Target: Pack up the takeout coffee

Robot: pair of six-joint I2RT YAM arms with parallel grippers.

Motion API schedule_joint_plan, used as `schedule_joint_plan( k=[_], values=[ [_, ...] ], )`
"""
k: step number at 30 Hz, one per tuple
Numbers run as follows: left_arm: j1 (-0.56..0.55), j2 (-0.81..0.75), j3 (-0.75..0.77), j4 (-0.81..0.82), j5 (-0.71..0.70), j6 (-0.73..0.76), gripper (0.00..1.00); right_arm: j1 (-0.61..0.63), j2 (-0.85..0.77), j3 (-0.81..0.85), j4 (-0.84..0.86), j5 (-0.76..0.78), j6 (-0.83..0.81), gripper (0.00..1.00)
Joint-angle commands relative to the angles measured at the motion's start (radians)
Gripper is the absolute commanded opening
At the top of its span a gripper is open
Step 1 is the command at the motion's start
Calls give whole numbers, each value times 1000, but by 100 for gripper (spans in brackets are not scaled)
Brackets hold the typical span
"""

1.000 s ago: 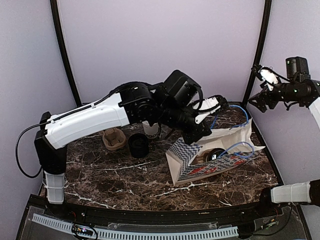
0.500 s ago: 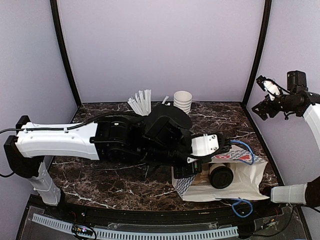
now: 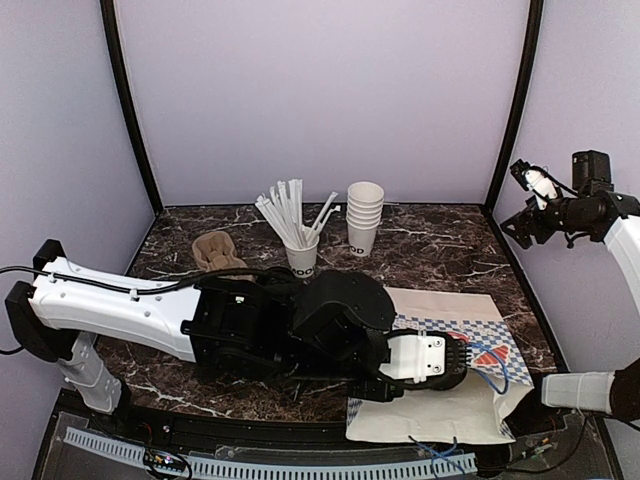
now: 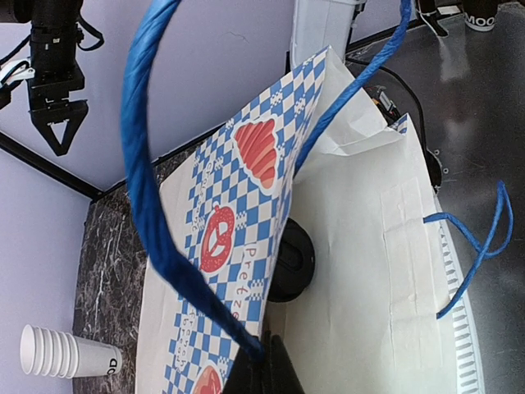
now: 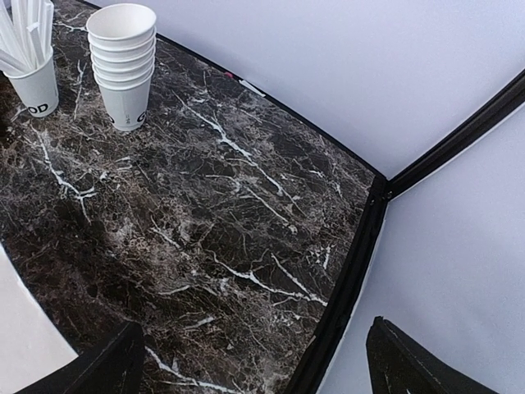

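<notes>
The packing looks mostly done. The coffee (image 4: pixel 289 267) sits inside the bag (image 3: pixel 450 415), just past the tips of the left fingers (image 4: pixel 269 373). From the wrist view only its black lid (image 4: pixel 297 250) shows, facing those fingers; the cup body is hidden by the bag wall. The left fingers are pinched shut on the bag's blue handle (image 4: pixel 143 189), which loops up and away from them. In the top view the bag appears tipped over, held up by its handle, its mouth at the left fingers.

The right fingers (image 5: pixel 107 365) are spread wide with nothing between them. They are raised off the tabletop, well apart from the bag and from the left fingers.

The straw cup (image 3: pixel 302 258), the cup stack (image 3: pixel 365 220) and the carrier (image 3: pixel 218 250) stand at the far side, well beyond the left fingers, and look to play no part here.

What seems left is to settle the bag, perhaps stand it upright, and let go of the handle. Whether the coffee is upright inside cannot be told.
</notes>
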Motion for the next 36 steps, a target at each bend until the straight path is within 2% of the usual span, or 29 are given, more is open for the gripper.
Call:
schedule_joint_plan(
  k=[1, 6, 10, 15, 19, 20, 22, 23, 25, 31, 33, 36],
  values=[
    [7, -24, 12, 40, -73, 18, 0, -3, -11, 14, 26, -42, 6, 95],
    [90, 3, 75, -43, 33, -87, 0, -3, -3, 38, 7, -72, 10, 95],
    [214, 10, 91, -56, 162, -181, 0, -3, 5, 49, -8, -94, 12, 96],
    [365, 74, 176, -99, 431, -309, 0, -3, 16, 54, -20, -129, 16, 96],
    [451, 153, 254, -128, 544, -374, 1, -3, 21, 50, -24, -145, 21, 96],
    [471, 171, 270, -125, 547, -383, 4, -3, 18, 47, -24, -146, 21, 95],
    [491, 183, 285, -111, 541, -402, 16, -3, 10, 35, -20, -149, 23, 95],
    [495, 183, 290, -97, 514, -408, 25, -3, 6, 29, -17, -150, 23, 96],
    [504, 173, 300, -79, 471, -406, 36, -3, -3, 17, -14, -153, 24, 96],
    [511, 76, 302, -36, 288, -352, 60, -3, -18, -6, 3, -174, 50, 96],
    [525, 39, 275, -19, 244, -347, 66, -3, -13, -10, 16, -189, 70, 96],
    [551, 26, 257, -24, 287, -361, 69, -3, 11, -17, 33, -241, 92, 96]
  ],
)
